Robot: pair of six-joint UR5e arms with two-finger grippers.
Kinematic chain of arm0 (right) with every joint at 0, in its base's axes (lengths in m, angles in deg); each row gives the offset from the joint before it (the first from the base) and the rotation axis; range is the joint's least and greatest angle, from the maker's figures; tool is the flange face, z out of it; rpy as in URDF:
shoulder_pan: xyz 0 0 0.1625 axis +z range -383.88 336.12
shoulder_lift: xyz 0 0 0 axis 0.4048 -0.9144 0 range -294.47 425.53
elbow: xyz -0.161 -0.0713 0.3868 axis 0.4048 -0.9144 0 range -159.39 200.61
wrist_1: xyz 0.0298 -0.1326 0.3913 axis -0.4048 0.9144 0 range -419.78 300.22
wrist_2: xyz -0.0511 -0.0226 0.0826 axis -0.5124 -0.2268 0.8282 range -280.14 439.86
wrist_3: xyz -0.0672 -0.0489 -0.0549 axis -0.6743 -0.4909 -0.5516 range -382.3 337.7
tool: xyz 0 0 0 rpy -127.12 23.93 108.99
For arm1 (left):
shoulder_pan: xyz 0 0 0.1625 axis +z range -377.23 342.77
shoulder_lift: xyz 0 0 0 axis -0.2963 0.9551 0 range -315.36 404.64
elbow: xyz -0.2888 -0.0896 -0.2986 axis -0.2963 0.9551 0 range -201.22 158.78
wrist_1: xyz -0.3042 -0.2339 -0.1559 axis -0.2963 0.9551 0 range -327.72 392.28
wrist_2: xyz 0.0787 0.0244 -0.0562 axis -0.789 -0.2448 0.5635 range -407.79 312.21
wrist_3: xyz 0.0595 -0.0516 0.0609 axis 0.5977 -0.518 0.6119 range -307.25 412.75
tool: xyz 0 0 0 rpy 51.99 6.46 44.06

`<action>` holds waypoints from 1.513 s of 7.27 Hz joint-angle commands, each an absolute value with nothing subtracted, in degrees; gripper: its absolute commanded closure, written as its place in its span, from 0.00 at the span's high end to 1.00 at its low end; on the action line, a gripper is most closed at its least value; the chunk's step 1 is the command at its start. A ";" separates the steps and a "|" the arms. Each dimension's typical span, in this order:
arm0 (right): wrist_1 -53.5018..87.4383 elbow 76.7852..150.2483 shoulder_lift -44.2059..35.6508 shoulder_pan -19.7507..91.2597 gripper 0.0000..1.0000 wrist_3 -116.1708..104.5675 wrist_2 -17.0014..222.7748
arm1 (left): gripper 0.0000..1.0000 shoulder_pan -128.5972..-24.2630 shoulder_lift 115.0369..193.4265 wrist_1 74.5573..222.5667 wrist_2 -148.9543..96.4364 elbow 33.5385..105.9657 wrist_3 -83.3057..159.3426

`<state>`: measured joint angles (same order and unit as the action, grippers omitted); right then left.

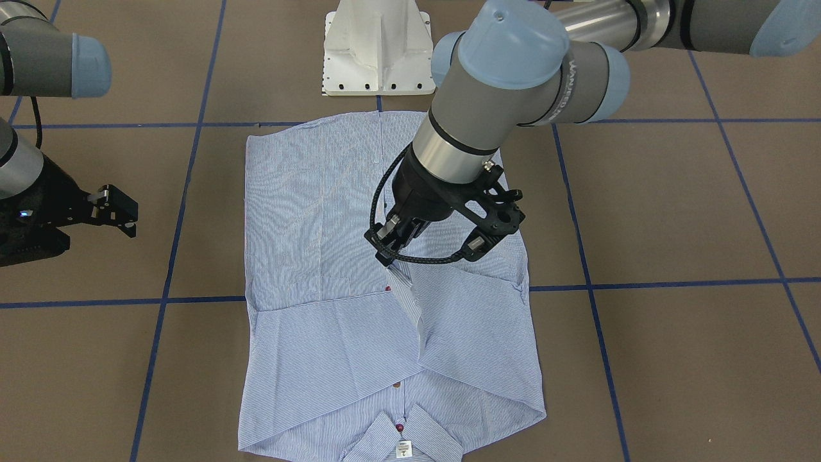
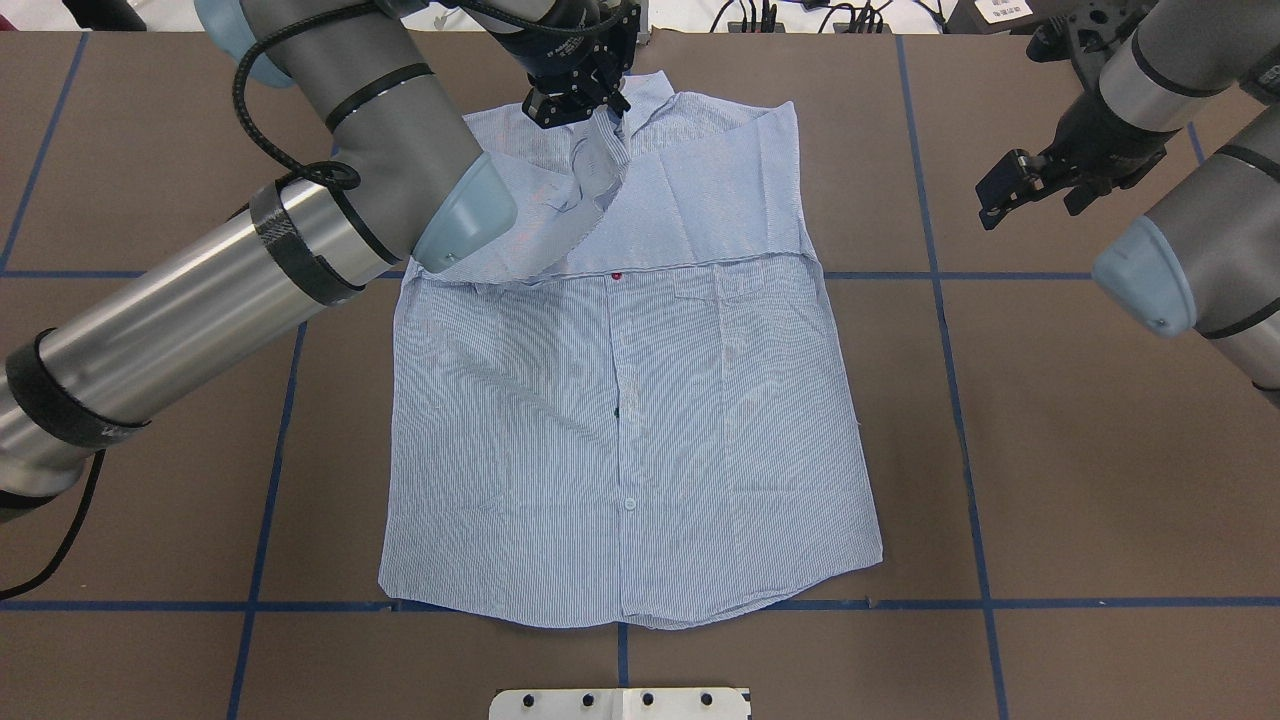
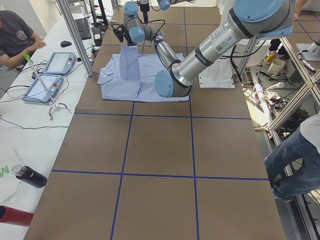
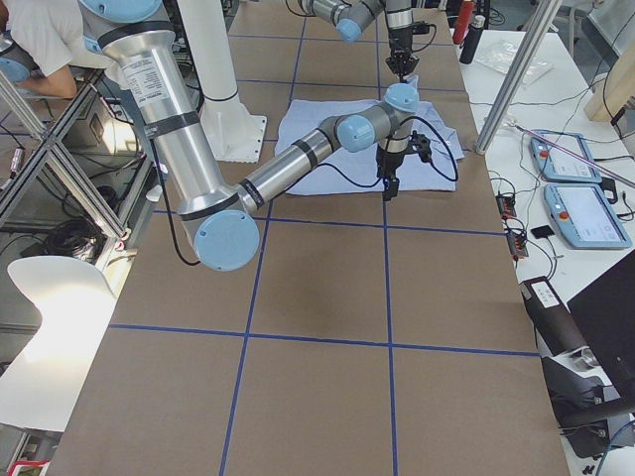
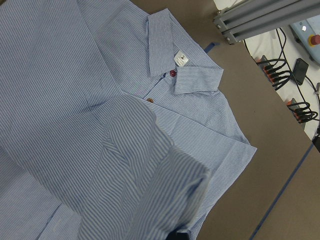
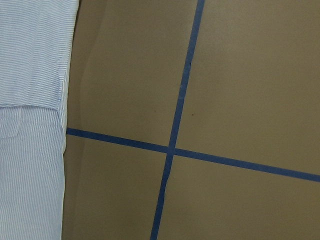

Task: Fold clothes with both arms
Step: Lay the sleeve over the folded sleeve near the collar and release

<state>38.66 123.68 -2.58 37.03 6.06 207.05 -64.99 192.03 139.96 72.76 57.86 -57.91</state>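
Fingers (image 1: 385, 246) of L gripper (image 1: 392, 255) clamped on sleeve (image 1: 408, 296) of shirt (image 1: 321, 212), cuff lifted; R gripper (image 1: 122, 212) fingers apart, well clear beside shirt.

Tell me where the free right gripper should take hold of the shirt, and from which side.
Probably the hem corner of the shirt on that side. It lies flat with bare table beside it, so the open right gripper could come in low from outside and pinch the edge. The left gripper holds a sleeve up.
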 commanded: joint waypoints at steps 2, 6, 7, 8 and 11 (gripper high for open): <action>38.66 123.36 -2.76 36.94 1.00 6.00 206.95 | 0.00 -61.37 192.82 149.56 67.45 49.92 -60.70; 38.66 123.27 -2.67 37.03 1.00 6.00 206.95 | 0.00 -52.24 196.24 158.92 60.24 43.74 -60.55; 38.66 123.27 -2.67 37.29 1.00 6.00 206.95 | 0.97 -49.26 196.07 162.15 56.48 43.65 -57.50; 38.66 123.27 -2.59 37.29 1.00 6.00 206.95 | 1.00 -47.49 195.72 163.49 50.53 43.73 -51.98; 38.22 124.66 -3.46 37.30 1.00 8.00 207.13 | 1.00 -47.73 193.17 162.63 50.29 45.75 -49.30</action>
<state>38.36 123.86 -2.91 37.34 6.71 207.09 -47.59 193.79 163.22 50.33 44.86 -50.45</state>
